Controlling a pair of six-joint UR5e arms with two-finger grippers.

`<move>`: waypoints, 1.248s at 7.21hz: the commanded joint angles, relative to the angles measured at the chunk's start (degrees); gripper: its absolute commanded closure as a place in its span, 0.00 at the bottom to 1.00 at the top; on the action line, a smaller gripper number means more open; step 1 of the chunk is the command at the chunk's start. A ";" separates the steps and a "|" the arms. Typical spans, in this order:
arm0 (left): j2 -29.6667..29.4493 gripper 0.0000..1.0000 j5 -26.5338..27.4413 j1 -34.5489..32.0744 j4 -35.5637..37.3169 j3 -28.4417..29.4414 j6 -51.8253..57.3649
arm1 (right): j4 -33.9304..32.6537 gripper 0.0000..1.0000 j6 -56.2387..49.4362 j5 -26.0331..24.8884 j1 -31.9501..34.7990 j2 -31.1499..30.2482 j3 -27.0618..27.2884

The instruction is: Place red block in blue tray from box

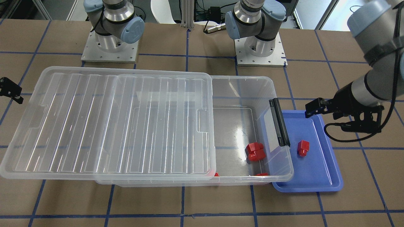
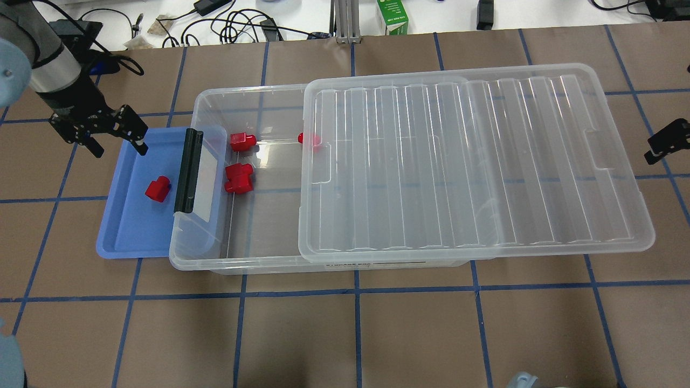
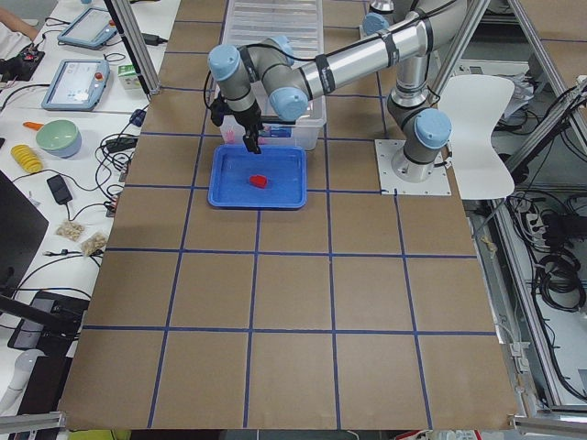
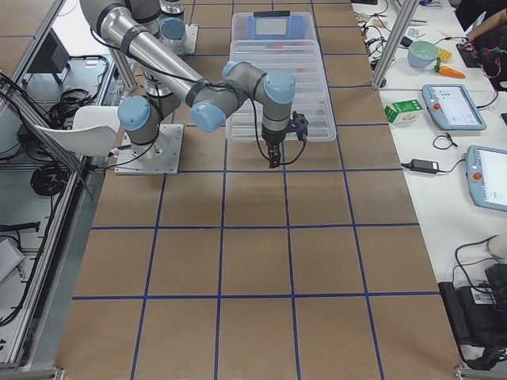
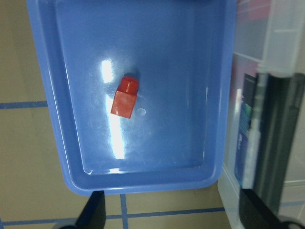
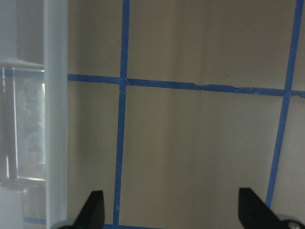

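The small red block (image 1: 303,148) (image 2: 157,188) (image 5: 126,98) lies on its side inside the blue tray (image 1: 318,170) (image 2: 129,231) (image 5: 181,71). The tray sits against the latch end of the clear box (image 1: 240,91) (image 2: 259,248). The ribbed lid (image 1: 107,123) (image 2: 469,161) is slid aside, leaving the latch end open. My left gripper (image 1: 326,119) (image 2: 116,141) (image 5: 174,219) is open and empty, raised over the tray's far edge, apart from the block. My right gripper (image 1: 11,91) (image 2: 666,143) (image 6: 174,219) is open and empty over bare table beside the lid's other end.
More red pieces lie in the box: a chunky one (image 2: 239,178) (image 1: 255,151), one by the far wall (image 2: 242,141), one half under the lid (image 2: 308,139). The black latch bar (image 2: 187,170) overhangs the tray. A green carton (image 2: 392,16) and cables lie beyond the table.
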 commanded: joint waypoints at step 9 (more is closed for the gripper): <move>10.30 0.00 0.00 -14.52 -3.09 -2.11 -14.12 | -4.85 0.00 18.29 -0.20 14.55 -0.01 3.17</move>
